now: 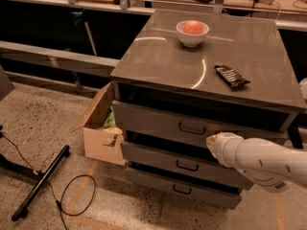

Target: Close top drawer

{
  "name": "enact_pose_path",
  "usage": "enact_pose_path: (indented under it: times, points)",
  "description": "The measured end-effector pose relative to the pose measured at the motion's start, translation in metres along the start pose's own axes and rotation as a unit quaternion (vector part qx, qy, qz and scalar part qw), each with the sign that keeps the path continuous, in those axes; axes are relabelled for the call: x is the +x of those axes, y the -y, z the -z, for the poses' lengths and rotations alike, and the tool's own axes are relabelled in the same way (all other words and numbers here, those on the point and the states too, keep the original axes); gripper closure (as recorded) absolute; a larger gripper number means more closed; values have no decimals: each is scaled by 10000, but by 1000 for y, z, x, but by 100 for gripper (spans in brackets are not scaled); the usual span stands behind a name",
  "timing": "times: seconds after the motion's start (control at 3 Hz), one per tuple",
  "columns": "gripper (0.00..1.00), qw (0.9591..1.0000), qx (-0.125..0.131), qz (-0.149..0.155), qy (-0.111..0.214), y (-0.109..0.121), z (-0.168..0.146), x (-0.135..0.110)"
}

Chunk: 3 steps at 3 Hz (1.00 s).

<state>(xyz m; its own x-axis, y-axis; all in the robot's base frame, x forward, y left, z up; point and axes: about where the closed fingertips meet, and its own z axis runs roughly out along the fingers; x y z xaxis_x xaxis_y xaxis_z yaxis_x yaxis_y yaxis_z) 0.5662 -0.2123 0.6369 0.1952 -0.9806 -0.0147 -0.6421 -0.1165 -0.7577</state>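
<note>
Lying on floor, far left: black bar (41, 185) and a looped cable (76, 195), the cable cut off by the lower edge.
Cardboard box (98, 138): open, standing against the table's left side; something green inside, hard to make out.
Table (158, 63): grey, glossy top, three drawers below.
Bowl (192, 35): white, toward the back of the table, holding a reddish round thing that cannot be identified.
Dark packet (231, 75): flat on the table, right of the bowl and well apart from it; print unreadable.
Top drawer (153, 119): uppermost of three, standing out a little, dark gap above its front; interior lost in shadow; small black handle (192, 129) at centre.
Gripper (216, 143): pale tip at the top drawer's front, just right of and below the handle, seemingly touching; wide or narrow, cannot tell.
Arm (268, 164): white, sloping up and left from the right edge; rest cut off.
</note>
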Motion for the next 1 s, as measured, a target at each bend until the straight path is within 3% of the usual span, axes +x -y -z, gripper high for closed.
enact_pose_path:
  times: [0.33, 0.67, 1.0]
  points:
    - [100, 9981, -481, -184, 351, -12, 29, -16]
    - [100, 9920, -950, -344, 753, -27, 59, -33]
    - [100, 9891, -1077, -773, 644, -23, 109, 9]
